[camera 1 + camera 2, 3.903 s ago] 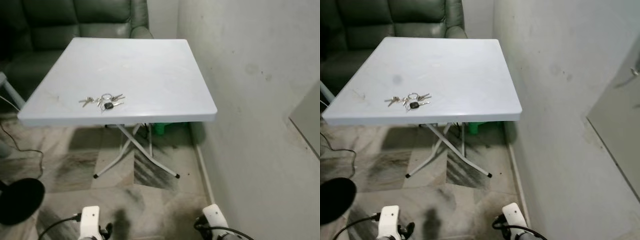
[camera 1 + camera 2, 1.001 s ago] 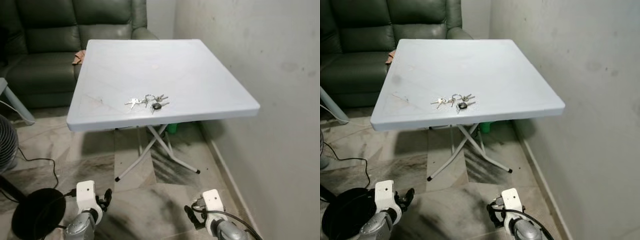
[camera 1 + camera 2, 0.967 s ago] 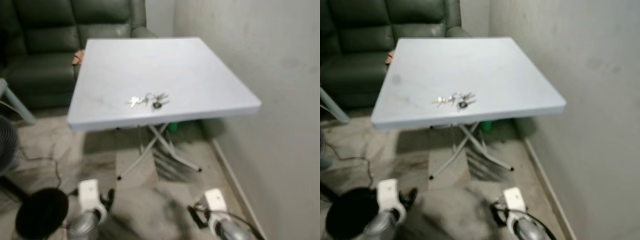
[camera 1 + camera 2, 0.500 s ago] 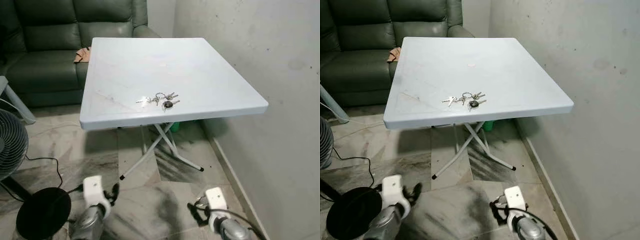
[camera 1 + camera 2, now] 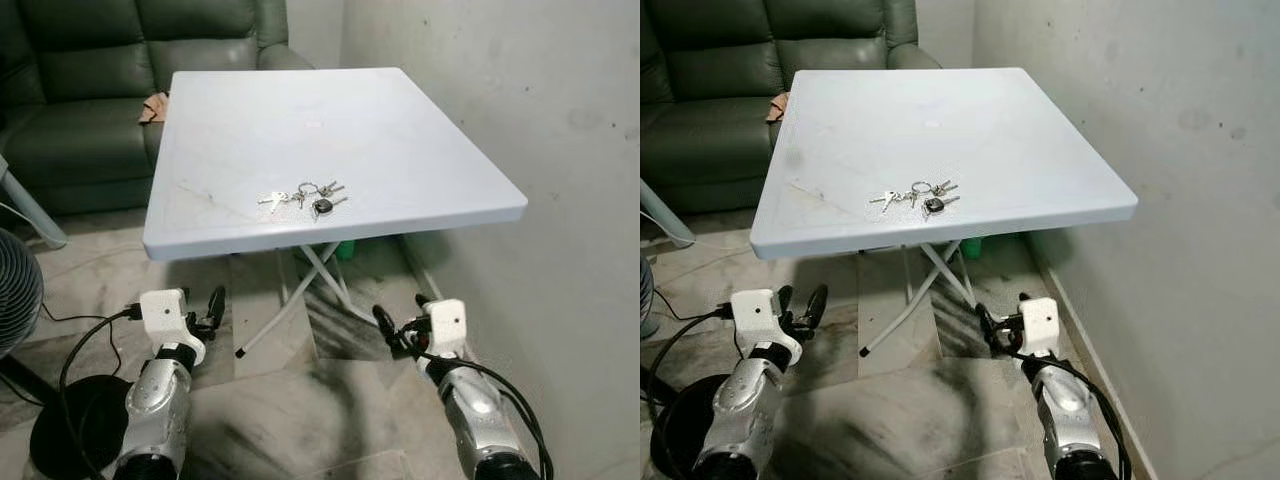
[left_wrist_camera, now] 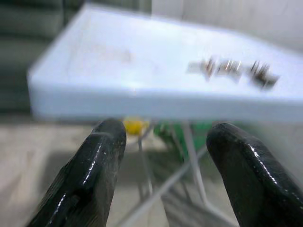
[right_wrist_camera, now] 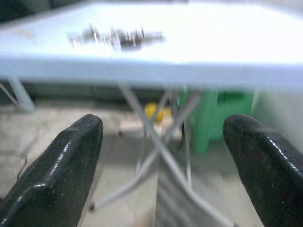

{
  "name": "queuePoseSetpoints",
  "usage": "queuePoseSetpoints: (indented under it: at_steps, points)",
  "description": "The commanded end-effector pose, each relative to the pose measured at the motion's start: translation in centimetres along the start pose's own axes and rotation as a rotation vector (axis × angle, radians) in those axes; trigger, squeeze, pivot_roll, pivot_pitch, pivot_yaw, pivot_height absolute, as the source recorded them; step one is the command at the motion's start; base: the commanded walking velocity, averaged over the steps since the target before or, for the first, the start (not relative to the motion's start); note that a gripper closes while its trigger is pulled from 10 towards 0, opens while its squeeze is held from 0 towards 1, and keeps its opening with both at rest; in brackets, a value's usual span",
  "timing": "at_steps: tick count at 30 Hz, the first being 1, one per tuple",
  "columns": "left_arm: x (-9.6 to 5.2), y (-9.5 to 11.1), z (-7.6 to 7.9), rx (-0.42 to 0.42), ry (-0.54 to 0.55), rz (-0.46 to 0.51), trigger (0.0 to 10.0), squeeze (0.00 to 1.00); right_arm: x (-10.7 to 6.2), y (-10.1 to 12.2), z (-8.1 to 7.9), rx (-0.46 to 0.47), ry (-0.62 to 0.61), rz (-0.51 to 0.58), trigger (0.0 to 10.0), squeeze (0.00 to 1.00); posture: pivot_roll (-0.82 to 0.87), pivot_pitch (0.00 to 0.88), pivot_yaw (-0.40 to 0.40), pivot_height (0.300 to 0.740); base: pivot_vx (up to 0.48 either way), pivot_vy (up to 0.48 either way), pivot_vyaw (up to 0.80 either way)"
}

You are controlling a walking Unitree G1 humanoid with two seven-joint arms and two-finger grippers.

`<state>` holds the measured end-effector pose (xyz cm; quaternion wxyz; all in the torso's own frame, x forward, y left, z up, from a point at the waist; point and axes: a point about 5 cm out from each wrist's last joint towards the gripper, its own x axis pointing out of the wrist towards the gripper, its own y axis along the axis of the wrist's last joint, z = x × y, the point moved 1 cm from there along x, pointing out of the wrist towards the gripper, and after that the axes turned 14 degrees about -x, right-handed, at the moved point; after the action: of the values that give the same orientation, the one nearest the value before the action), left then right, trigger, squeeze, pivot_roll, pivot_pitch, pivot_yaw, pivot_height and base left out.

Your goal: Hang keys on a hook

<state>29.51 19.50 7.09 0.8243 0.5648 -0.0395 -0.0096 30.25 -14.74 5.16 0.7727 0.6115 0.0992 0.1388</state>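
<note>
Metal keys flat on smooth white square table | left hand spread | right hand spread

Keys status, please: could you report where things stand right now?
Left claw and right claw open, low before table. Keys flat near its front edge, untouched. Nothing in the way.

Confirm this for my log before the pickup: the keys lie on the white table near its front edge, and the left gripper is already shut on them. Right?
Not quite. The keys do lie on the white table near its front edge, but the left gripper is open and empty, below the table's edge. The left eye view shows this, and the left wrist view shows its fingers spread apart.
</note>
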Motion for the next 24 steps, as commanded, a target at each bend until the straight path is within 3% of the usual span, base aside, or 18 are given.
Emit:
queuePoseSetpoints:
  at_steps: [1,4,12,24]
  points:
    - [0.2,0.9,0.9,0.006,-0.043,0.022,10.0,0.00,0.1,0.7,-0.1,-0.009,0.020,0.031,10.0,0.00,-0.14,0.000,-0.003,0.740,0.000,0.000,0.00]
    - [-0.1,1.1,1.4,-0.016,-0.050,0.024,10.0,0.00,0.2,1.4,-0.4,-0.049,0.058,0.058,10.0,0.00,-0.13,0.000,-0.005,0.740,0.000,0.000,0.00]
    - [-1.4,1.0,0.7,-0.030,0.005,-0.013,10.0,0.00,0.0,1.9,-0.7,-0.051,0.076,0.054,10.0,0.00,-0.12,0.000,-0.009,0.740,0.000,0.000,0.00]
    - [-1.3,1.9,0.4,-0.027,0.017,-0.007,10.0,0.00,-0.1,2.1,-0.5,-0.054,0.084,0.048,10.0,0.00,-0.11,0.000,-0.012,0.740,0.000,0.000,0.00]
